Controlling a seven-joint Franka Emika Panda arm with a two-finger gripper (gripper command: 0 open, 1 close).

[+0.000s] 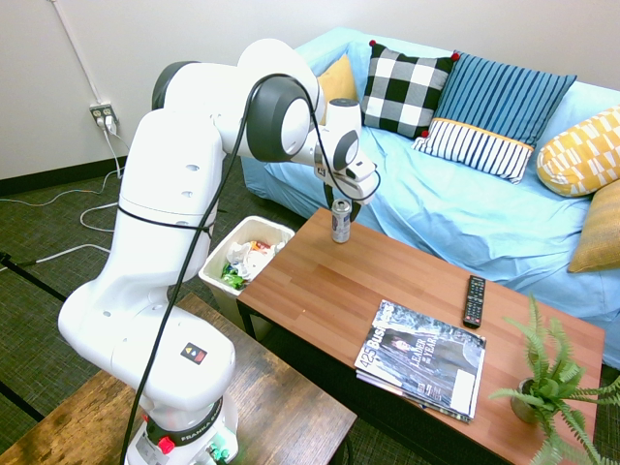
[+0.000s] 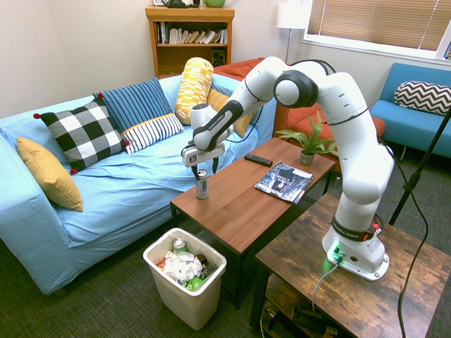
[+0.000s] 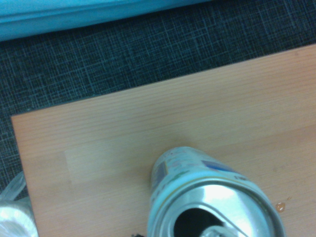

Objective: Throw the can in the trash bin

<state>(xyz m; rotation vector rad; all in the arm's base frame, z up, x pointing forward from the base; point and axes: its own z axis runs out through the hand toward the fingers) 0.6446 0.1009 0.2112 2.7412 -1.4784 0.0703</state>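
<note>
Can [image 1: 341,221] stands upright on the wooden worktop [image 1: 334,286] in the first exterior view, near its end beside the trash bin [image 1: 246,260]. The second exterior view shows the hand [image 2: 205,167] just above the can, fingers apart to either side of its top; the wrist view shows the can's opened lid close up.
</note>
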